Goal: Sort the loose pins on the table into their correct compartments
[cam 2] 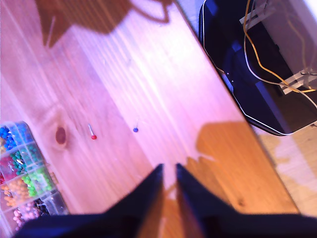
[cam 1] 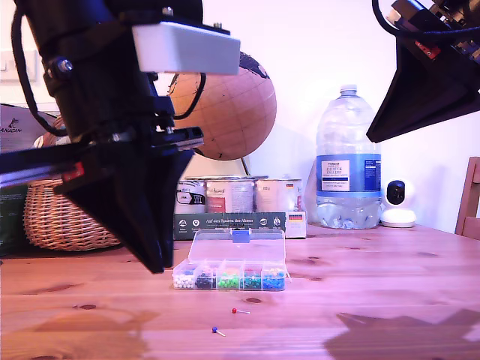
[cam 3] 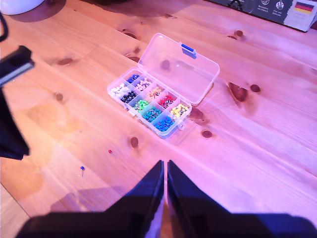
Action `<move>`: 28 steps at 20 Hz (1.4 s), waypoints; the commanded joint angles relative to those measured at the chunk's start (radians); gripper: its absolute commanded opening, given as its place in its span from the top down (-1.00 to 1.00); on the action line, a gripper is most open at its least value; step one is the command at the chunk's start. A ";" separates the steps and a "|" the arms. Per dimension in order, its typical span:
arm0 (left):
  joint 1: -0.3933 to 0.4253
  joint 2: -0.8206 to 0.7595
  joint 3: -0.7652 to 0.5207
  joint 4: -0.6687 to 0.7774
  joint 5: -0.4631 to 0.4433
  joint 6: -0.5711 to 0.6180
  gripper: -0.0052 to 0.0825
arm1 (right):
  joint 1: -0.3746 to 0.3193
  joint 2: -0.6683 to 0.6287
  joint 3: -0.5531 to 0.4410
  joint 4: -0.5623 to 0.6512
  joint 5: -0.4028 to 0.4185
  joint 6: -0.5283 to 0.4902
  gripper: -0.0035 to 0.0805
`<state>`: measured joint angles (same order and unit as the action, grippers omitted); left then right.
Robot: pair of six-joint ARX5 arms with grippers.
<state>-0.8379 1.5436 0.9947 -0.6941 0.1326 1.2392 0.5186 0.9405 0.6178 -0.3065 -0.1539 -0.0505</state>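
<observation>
Two loose pins on table (cam 1: 390, 300) — red pin (cam 1: 235, 310), blue pin (cam 1: 215, 330); first hand (cam 2: 168, 171) parted slightly; second hand (cam 3: 165, 168) clenched, empty.

Reddish-brown knotted table (cam 1: 390, 285); one red pin (cam 1: 238, 310), one blue pin (cam 1: 217, 331); clear box (cam 3: 163, 84) with blue clasp (cam 3: 187, 48).

Bright pinkish light washes over the table (cam 1: 390, 277), making the wood shine pale near the clear box (cam 3: 163, 89). Dark arm shadows fall on the wood in front of the box. The big black arm (cam 1: 127, 172) beside the box looks blurry.
</observation>
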 commanded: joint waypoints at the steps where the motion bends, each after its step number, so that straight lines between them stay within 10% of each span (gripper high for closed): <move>1: 0.000 0.022 -0.007 0.021 0.018 0.007 0.53 | 0.003 0.006 -0.014 0.011 -0.004 -0.001 0.95; 28: 0.005 0.238 0.113 0.084 0.045 -0.008 0.46 | 0.003 0.006 -0.014 0.030 -0.004 -0.002 0.95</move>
<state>-0.8352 1.7573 1.0870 -0.6094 0.1738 1.2339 0.5186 0.9405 0.6178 -0.2840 -0.1539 -0.0505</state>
